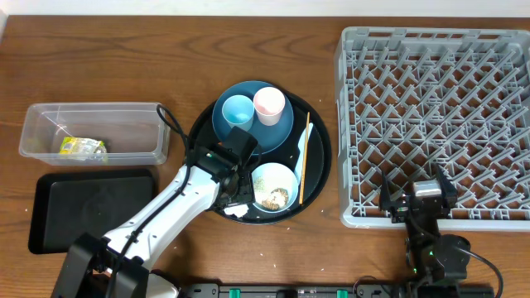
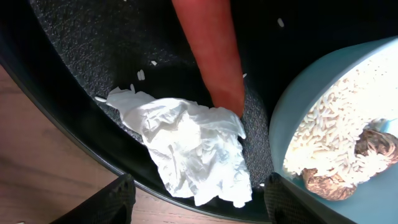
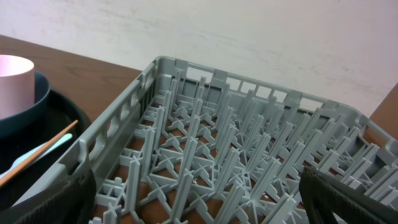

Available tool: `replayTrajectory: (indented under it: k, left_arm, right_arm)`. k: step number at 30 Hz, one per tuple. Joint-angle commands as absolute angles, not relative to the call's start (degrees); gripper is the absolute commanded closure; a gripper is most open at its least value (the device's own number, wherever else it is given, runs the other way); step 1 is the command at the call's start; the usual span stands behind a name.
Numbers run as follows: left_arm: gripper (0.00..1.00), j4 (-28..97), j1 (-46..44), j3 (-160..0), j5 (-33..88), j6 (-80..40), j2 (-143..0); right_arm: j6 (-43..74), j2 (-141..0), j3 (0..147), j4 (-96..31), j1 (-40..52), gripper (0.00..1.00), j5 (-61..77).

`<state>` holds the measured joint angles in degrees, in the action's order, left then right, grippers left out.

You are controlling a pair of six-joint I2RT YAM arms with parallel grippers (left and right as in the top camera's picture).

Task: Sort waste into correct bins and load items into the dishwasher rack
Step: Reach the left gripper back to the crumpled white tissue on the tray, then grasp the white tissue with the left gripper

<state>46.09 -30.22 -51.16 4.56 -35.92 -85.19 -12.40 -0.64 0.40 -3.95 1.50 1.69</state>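
The crumpled white tissue [image 2: 186, 149] is lying against the tip of the orange carrot [image 2: 211, 56], beside the light-blue bowl [image 2: 292, 106], which is holding rice and brownish scraps [image 2: 373, 149]. The yellow-green wrapper [image 1: 83, 148] is lying in the clear tub [image 1: 124, 124]. The light-blue cup [image 1: 238, 108] and pink cup [image 1: 269, 105] are standing upright on the dark blue plate [image 1: 277, 136].

A robot test bench, not a real kitchen: a bare wooden table [image 1: 83, 50] before a plain white wall [image 3: 249, 37]. Left arm [image 1: 170, 203] and right arm [image 1: 431, 240] stand below and to either side of the round tray [image 1: 325, 157], rack [image 1: 431, 33] to its right, tub [image 1: 33, 136] and black tray [image 1: 91, 211] to its left.
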Motion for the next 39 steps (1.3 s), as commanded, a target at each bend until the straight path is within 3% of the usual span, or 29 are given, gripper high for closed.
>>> replayTrajectory:
  k: [1, 24, 31, 39]
  left_arm:
    - [0.32, 46.0, -30.2, -50.0, 3.7, -35.0, -85.8]
    - [0.34, 37.8, -30.2, -44.3, 3.1, -35.2, -85.8]
    - [0.51, 36.7, -30.2, -44.1, 3.0, -35.2, -85.8]
    - [0.59, 36.8, -30.2, -44.0, 3.0, -35.2, -85.8]
  right_arm:
    - [-12.7, -0.4, 0.3, -4.1, 1.1, 0.01, 1.5]
    - [-12.7, -0.4, 0.3, -4.1, 1.1, 0.01, 1.5]
    - [-12.7, -0.4, 0.3, -4.1, 1.1, 0.01, 1.5]
    - [-12.7, -0.4, 0.3, -4.1, 1.1, 0.01, 1.5]
